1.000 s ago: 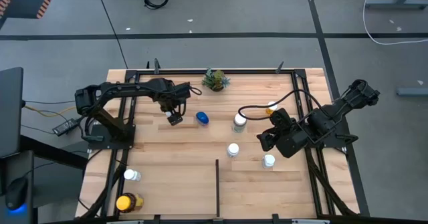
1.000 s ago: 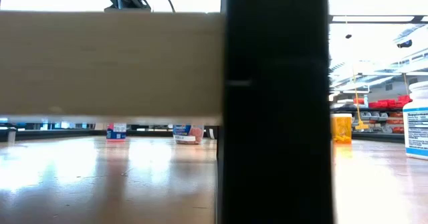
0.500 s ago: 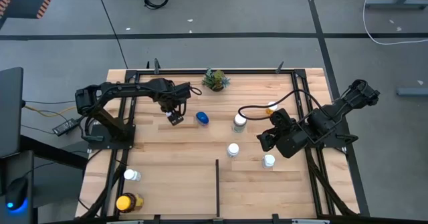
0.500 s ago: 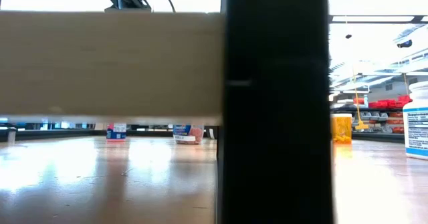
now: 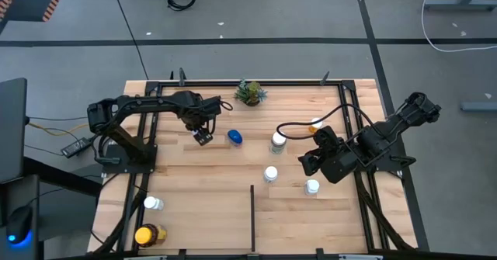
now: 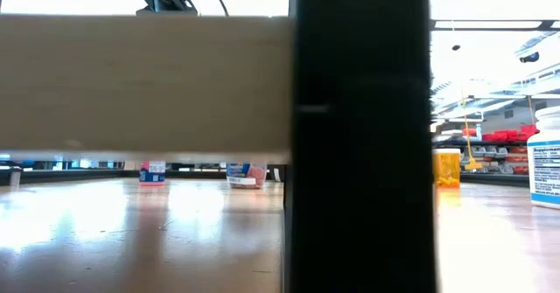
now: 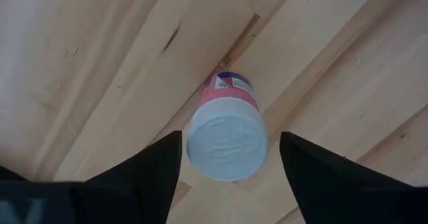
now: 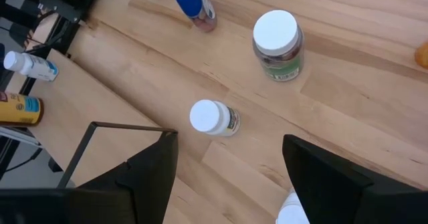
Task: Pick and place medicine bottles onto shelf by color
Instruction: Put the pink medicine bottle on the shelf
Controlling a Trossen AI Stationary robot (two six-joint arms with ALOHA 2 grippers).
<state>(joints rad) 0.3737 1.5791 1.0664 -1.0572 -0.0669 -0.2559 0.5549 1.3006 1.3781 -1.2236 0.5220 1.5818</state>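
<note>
left hand [image 7: 227, 167] – spread, straddling pinkish bottle [image 7: 226, 136] on table [image 7: 100, 63]; right hand [image 8: 227, 177] – spread, above white-capped bottle [image 8: 214, 118]

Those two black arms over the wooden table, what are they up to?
They are sorting medicine bottles on a wooden table. The left end effector hangs open, straddling a pink-labelled, white-capped bottle, not yet gripping it. The right end effector hangs open above several white-capped bottles, holding nothing. A blue bottle and a yellow-lidded amber bottle stand elsewhere.
</note>
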